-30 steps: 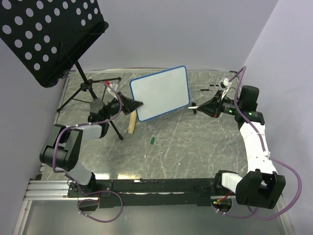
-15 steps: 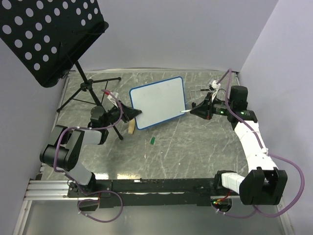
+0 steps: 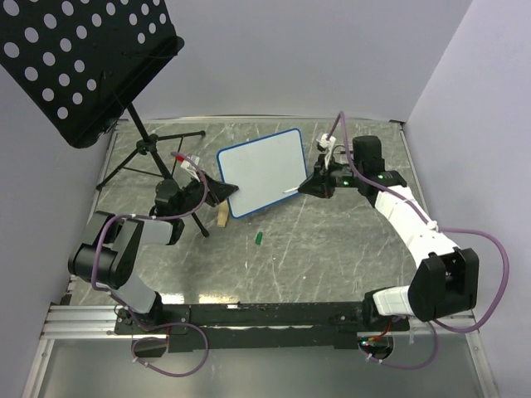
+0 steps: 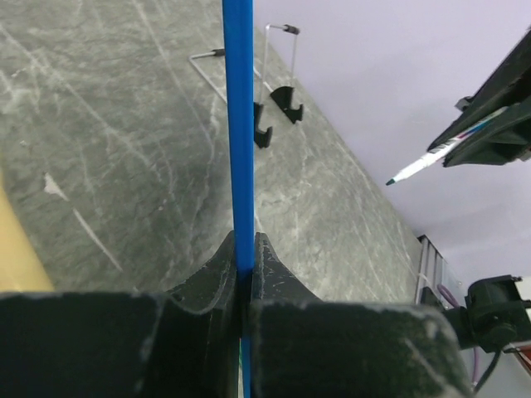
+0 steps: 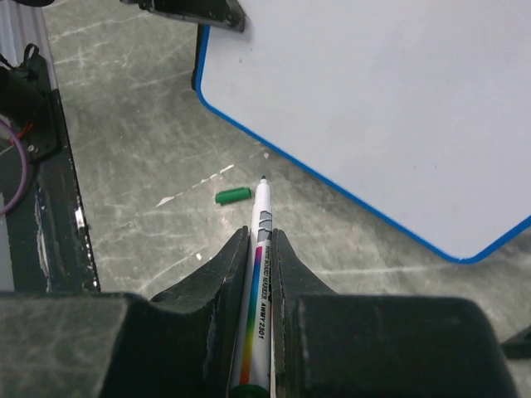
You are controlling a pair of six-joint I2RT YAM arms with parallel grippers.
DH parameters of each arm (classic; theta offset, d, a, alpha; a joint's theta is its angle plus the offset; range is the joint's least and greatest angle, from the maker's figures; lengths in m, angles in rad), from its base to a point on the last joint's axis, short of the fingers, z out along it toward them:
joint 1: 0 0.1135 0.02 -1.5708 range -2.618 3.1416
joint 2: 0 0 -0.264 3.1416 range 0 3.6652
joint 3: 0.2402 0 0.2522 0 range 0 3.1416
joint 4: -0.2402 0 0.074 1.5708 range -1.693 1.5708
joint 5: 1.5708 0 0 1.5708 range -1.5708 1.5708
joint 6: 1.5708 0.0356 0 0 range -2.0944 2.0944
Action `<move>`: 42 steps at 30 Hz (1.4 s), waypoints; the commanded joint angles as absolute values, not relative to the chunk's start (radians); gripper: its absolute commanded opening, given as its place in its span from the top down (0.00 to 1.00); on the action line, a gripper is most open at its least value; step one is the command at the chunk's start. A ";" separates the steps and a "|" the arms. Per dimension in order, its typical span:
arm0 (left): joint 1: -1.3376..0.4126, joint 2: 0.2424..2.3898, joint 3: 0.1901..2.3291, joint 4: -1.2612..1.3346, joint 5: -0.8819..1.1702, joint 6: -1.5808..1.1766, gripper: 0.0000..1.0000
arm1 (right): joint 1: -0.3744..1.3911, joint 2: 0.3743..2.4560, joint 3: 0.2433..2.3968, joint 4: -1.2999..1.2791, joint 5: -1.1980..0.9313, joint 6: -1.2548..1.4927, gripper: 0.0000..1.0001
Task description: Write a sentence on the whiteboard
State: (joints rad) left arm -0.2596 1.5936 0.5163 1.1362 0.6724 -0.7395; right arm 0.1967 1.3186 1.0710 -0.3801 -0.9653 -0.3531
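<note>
Blue-rimmed whiteboard (image 3: pixel 262 172) | edge pinched in left jaws | right jaws' marker (image 5: pixel 259 249) nearby

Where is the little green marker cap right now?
In the top view the green cap lies on the table, just nearer the bases than the whiteboard, right of the wooden block.

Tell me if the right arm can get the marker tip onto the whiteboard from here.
Probably yes. The right fingers grip the marker, uncapped, its tip just short of the whiteboard, near its blue rim, with nothing between them. The left fingers clamp the board's rim, and its blank face shows to the right wrist camera.
</note>
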 commanded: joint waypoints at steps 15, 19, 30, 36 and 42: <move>-0.313 1.496 0.577 1.090 0.637 -0.698 0.99 | 0.242 1.240 1.017 -0.244 -0.948 -0.342 1.00; -0.316 1.480 0.594 1.042 0.632 -0.658 0.99 | 0.242 1.233 1.006 -0.216 -0.937 -0.322 1.00; -0.316 1.525 0.555 1.161 0.641 -0.704 0.99 | 0.362 1.318 1.054 -0.117 -0.856 -0.295 1.00; -0.316 1.537 0.554 1.158 0.640 -0.701 0.99 | 0.446 1.420 1.123 -0.054 -0.784 -0.268 1.00; -0.316 1.574 0.543 1.239 0.646 -0.771 0.99 | 0.503 1.502 1.206 -0.049 -0.726 -0.245 1.00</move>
